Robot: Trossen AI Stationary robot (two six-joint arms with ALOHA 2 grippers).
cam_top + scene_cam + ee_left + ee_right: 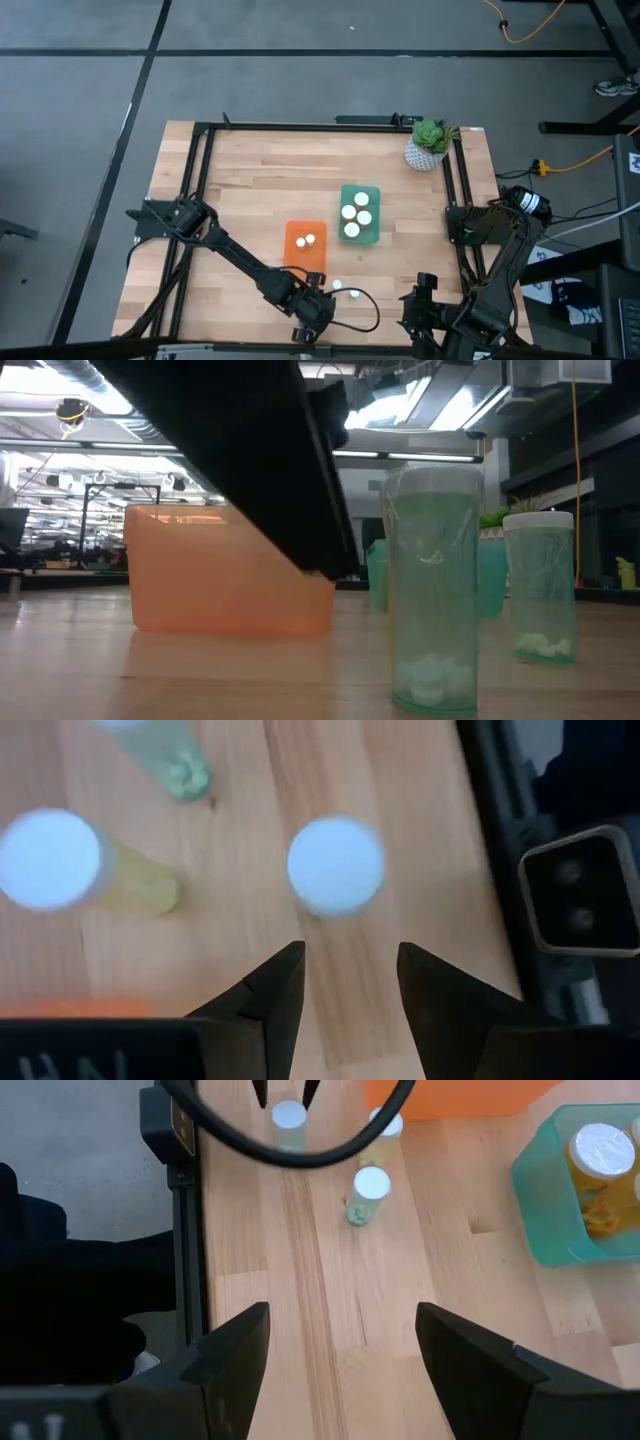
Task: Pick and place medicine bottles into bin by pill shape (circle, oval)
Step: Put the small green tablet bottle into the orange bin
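Observation:
Three white-capped medicine bottles stand loose on the table near its front edge. In the left wrist view one bottle (335,865) stands just ahead of my open left gripper (350,980), a yellow-bodied one (50,858) and a green one (180,770) beside it. The high view shows my left gripper (315,312) by two of the caps (337,285) (352,294). My right gripper (345,1350) is open and empty at the front right (425,295). The orange bin (305,245) holds two bottles and the green bin (360,213) holds several.
A white plant pot (428,150) stands at the far right corner. A black frame (200,180) runs round the table. A small camera block (580,905) sits at the front edge beside my left gripper. A black cable (290,1155) loops over the bottles.

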